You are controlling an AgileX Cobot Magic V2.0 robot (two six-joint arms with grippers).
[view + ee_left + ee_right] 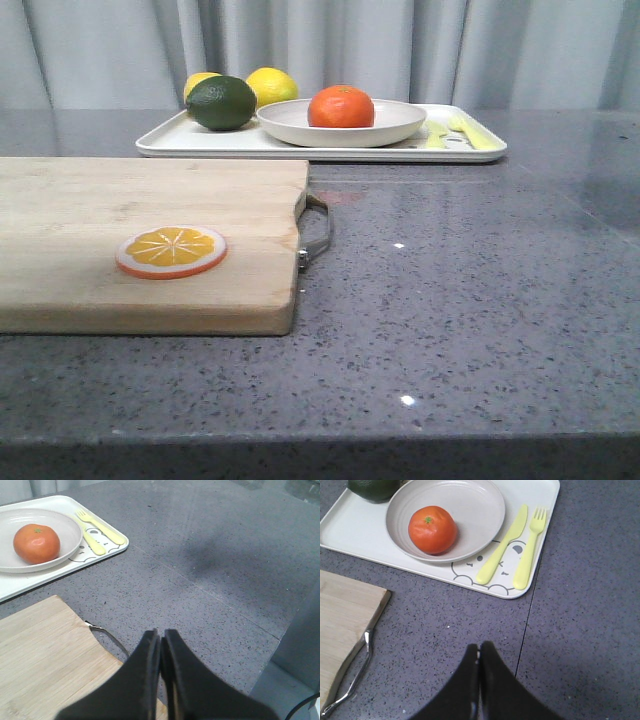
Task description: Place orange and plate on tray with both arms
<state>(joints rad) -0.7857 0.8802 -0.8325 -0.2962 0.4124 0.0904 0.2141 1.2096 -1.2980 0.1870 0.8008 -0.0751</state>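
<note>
The orange (432,529) sits in the plate (470,510) on the tray (355,527), well apart from both grippers, left (160,645) and right (479,657), whose fingers seem pressed together, empty

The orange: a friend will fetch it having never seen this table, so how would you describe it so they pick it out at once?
At the far side of the grey table lies the pale rectangular tray. On it sits a wide off-white plate, and the orange rests inside that plate. It is the only round bright orange fruit; the two lemons and the dark green fruit lie beside the plate, and the flat orange slice is on the cutting board.
</note>
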